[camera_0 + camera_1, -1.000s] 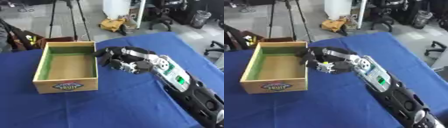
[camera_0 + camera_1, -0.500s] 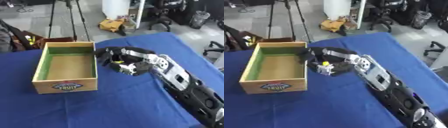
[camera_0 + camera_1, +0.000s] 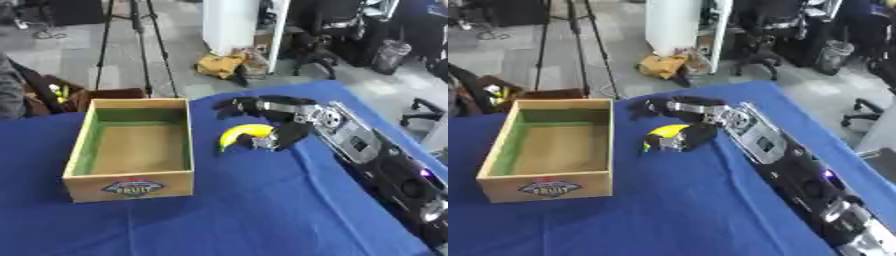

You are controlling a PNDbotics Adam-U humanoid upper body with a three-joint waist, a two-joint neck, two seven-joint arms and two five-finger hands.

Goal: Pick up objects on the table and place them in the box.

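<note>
A yellow banana (image 3: pixel 241 133) is just right of the wooden box (image 3: pixel 131 103), over the blue tablecloth (image 3: pixel 245 210). My right hand (image 3: pixel 282 113) comes in from the lower right on its black and silver arm and is open over the banana. Its fingers (image 3: pixel 241 105) stretch over the fruit toward the box and the thumb (image 3: pixel 286 138) curls near the banana's right end. The box is open on top, green inside its walls, and nothing shows inside it. My left hand is in no view.
The table's far edge (image 3: pixel 262 90) runs just behind the hand. Beyond it on the floor are a tripod (image 3: pixel 131 45), a yellow bag (image 3: pixel 226 65), office chairs (image 3: pixel 324 35) and a brown crate (image 3: pixel 96 95) behind the box.
The banana, mostly covered by the hand before, now shows as a yellow curve under the fingers. The hand has shifted slightly; the box has not moved.
</note>
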